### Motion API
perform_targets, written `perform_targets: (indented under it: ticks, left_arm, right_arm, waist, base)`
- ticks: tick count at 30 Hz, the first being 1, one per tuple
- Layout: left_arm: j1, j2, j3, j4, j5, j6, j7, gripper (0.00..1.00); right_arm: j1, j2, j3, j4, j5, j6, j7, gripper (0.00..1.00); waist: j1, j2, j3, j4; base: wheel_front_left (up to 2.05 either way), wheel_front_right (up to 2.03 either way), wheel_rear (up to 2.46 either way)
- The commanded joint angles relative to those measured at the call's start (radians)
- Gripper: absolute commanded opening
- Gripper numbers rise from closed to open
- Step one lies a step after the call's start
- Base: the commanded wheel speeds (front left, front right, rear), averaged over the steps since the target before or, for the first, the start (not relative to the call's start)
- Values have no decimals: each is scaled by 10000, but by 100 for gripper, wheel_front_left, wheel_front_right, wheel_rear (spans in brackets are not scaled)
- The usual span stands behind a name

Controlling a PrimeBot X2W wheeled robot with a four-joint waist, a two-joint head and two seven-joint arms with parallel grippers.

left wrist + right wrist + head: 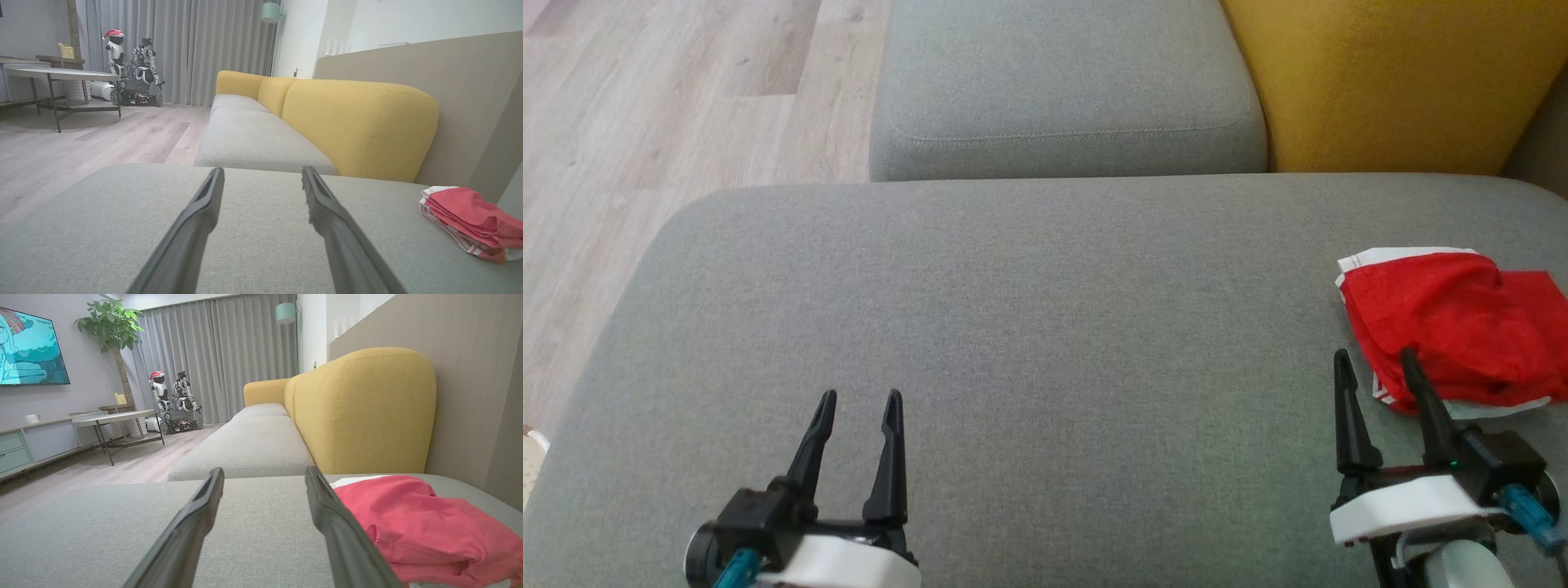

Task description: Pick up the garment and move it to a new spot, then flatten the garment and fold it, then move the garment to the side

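The garment (pixel 1454 327) lies in a loose red heap with white edging at the far right of the grey sofa seat (pixel 1045 310), just in front of the yellow backrest (pixel 1388 82). Its top layer is rumpled, and the white hem shows along the far and near edges. From the left wrist camera I see it as a low stack of layers resting flat on the cushion.

My right gripper (pixel 1373 353) sits at the near left corner of the garment with its jaws spread wide and nothing between them. In the head view its right-hand finger crosses the red cloth's corner. In the right wrist view the same finger runs along the left border of the fabric. I cannot tell whether it touches the cloth.

My left gripper (pixel 862 394) is well apart from the garment, over bare grey upholstery on the left half of the seat. Its jaws are spread too, and they are empty.

Beyond the seat a second grey cushion (pixel 1062 82) butts against it, with the pale wooden floor (pixel 686 90) to the left. The wrist views also show grey curtains (pixel 212 355), a low table (pixel 114 418) and two small robots (pixel 175 398) parked by the curtains.
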Motion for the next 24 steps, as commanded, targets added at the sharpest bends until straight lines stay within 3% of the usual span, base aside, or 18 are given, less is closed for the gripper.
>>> perform_targets:
  ticks: [1, 10, 11, 14, 24]
  left_arm:
    - [-399, -45, 386, -309, -63, -53, -53, 100]
    - [-386, -45, 536, -266, -218, -122, -53, 100]
    - [24, 2, 139, 102, -180, -91, -2, 0]
    - [225, 2, 79, 619, -197, -84, 11, 0]
    - [24, 76, 260, 724, -1398, -210, 220, 0]
  right_arm:
    - [-325, -33, 225, -413, 76, -9, -116, 100]
    - [-307, -32, 249, -417, 84, -9, -119, 100]
    - [0, 4, 12, -6, 3, 0, 0, 0]
    - [231, 21, 32, 485, 22, 0, 25, 0]
    - [94, 17, -69, 470, 1209, -1, 334, 0]
  waist:
    - [1, 0, 2, 7]
    - [1, 0, -1, 63]
    - [1, 0, 0, 63]
    - [1, 0, 3, 65]
    - [1, 0, 103, 12]
  base:
    - [0, 0, 0]
    - [0, 0, 0]
    - [0, 0, 0]
    - [0, 0, 0]
    - [0, 0, 0]
